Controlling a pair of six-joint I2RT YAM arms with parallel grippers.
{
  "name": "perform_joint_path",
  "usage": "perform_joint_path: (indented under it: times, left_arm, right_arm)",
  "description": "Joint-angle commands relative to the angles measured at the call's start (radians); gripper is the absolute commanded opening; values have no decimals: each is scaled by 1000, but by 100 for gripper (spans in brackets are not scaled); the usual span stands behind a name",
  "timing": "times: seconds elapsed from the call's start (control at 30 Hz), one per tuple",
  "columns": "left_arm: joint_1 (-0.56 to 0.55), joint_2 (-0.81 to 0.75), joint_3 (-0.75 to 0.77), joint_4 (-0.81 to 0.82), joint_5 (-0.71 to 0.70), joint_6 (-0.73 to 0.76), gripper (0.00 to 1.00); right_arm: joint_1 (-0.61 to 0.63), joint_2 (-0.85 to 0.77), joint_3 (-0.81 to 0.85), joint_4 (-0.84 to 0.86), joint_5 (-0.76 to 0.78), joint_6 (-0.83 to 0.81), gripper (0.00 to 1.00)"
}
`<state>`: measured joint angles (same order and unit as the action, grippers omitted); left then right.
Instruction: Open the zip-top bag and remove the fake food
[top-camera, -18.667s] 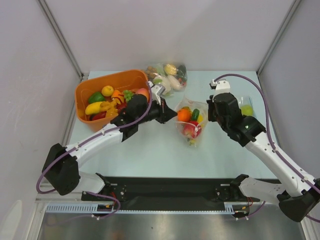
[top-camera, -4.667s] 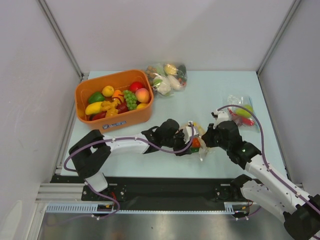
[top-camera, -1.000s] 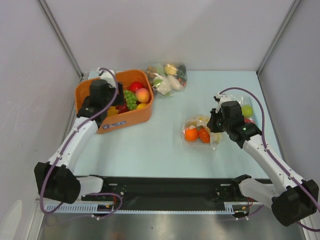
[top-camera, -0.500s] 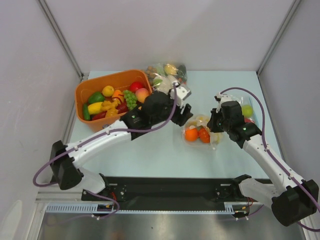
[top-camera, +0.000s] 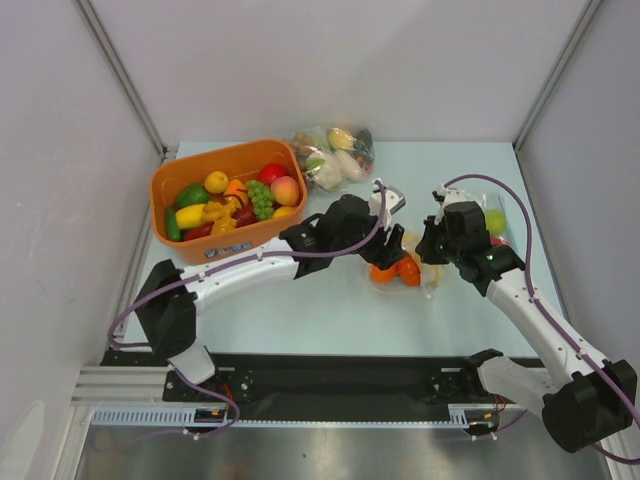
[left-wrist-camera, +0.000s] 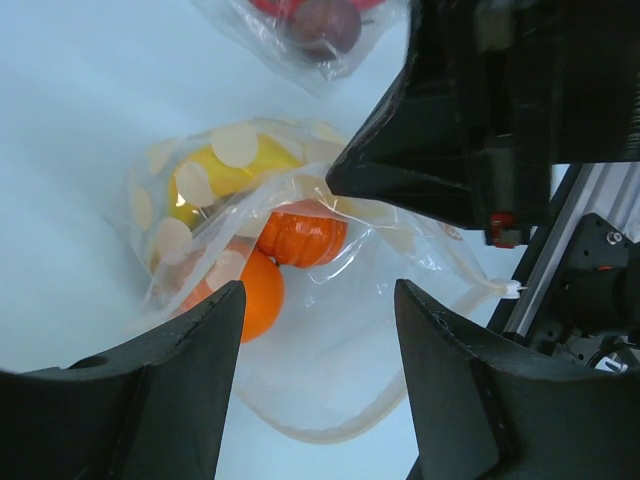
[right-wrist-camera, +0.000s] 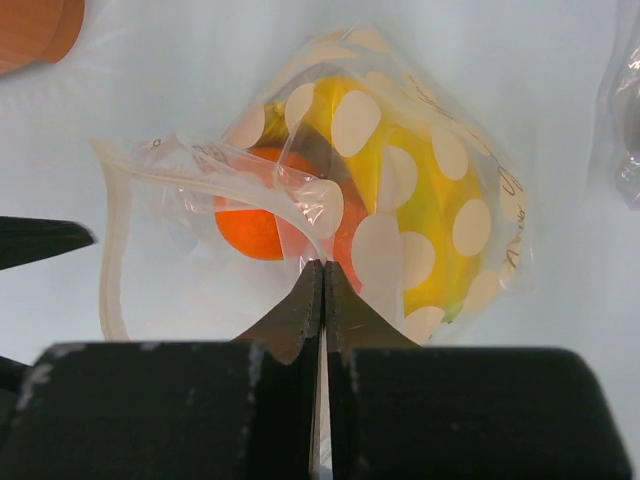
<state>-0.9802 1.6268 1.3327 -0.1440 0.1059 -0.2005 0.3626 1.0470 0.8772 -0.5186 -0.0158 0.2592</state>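
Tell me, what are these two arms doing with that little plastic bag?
They are emptying a zip-top bag. The right arm has its jaws pinched shut on the bag's edge, holding the mouth open. The left arm reaches in from the other side, jaws open and empty, right at the mouth near a toy orange inside. An orange bin farther back is full of toy food.

Clear crinkly plastic zip-top bag (right-wrist-camera: 200, 160), glossy smooth plastic fake food (right-wrist-camera: 255, 232), smooth matt pale table (top-camera: 330, 310)
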Motion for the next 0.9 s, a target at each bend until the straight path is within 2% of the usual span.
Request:
perform_joint_path:
  times: [0.0,0.13,0.63,0.87]
  left_arm:
    - [-8,51,33,6,9,-69,66]
    - [-8,79,39,-31,-41,-80,66]
    - [-5,180,17,-14,-69,-112,71]
    - [-11,114,-73,86,-9,-120,70]
  right_arm:
    - [-7,-15,28,3,7,12,0]
    - [-7,-31,22,-4,-4,21,0]
    - [9,-27,-7,40,-65,63,0]
    - [13,2,-10,68,-67,75,0]
